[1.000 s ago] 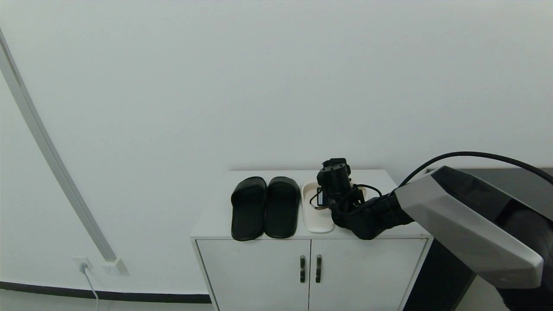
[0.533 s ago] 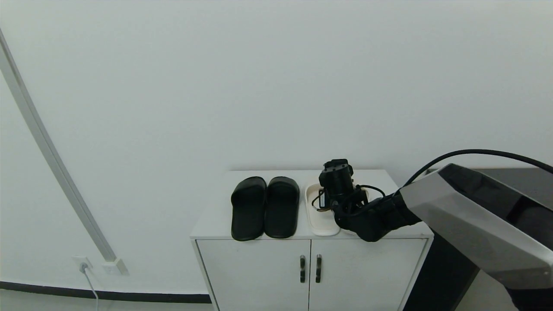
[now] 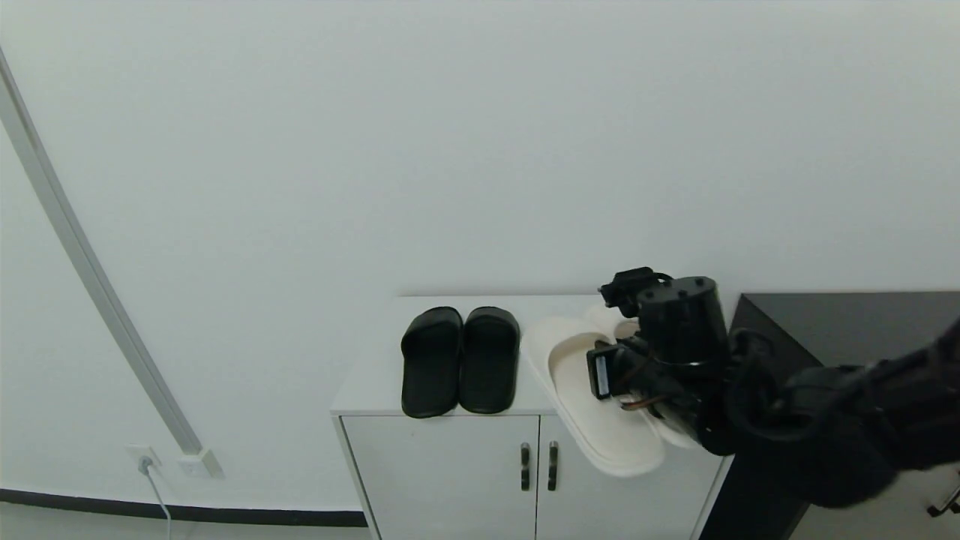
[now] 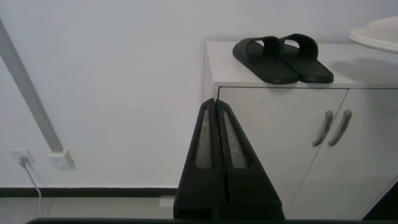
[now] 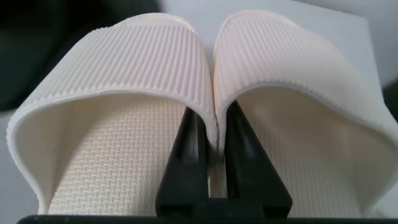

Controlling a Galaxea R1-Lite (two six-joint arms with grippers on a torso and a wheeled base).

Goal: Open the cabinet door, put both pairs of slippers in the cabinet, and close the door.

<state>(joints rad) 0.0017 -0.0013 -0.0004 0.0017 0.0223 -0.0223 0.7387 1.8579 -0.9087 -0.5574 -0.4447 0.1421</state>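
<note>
The white slippers (image 3: 592,390) hang tilted off the right part of the cabinet top (image 3: 375,375), heels sticking out past the front edge over the right door. My right gripper (image 5: 210,146) is shut on their two inner side walls, pinching the pair of white slippers (image 5: 137,93) together. The black slippers (image 3: 459,358) lie side by side on the cabinet top, left of the white pair. Both cabinet doors (image 3: 450,472) are closed, with two dark handles (image 3: 538,466) at the middle. My left gripper (image 4: 216,149) is shut and empty, held low to the left of the cabinet (image 4: 273,130).
A dark table (image 3: 825,315) stands right of the cabinet. A wall socket with a cable (image 3: 142,459) and a slanted grey rail (image 3: 75,247) are on the wall at left. Open floor lies left of the cabinet.
My right arm has lifted the white slippers off the cabinet top and pulled them forward and to the right. The black slippers and the doors have not moved.
</note>
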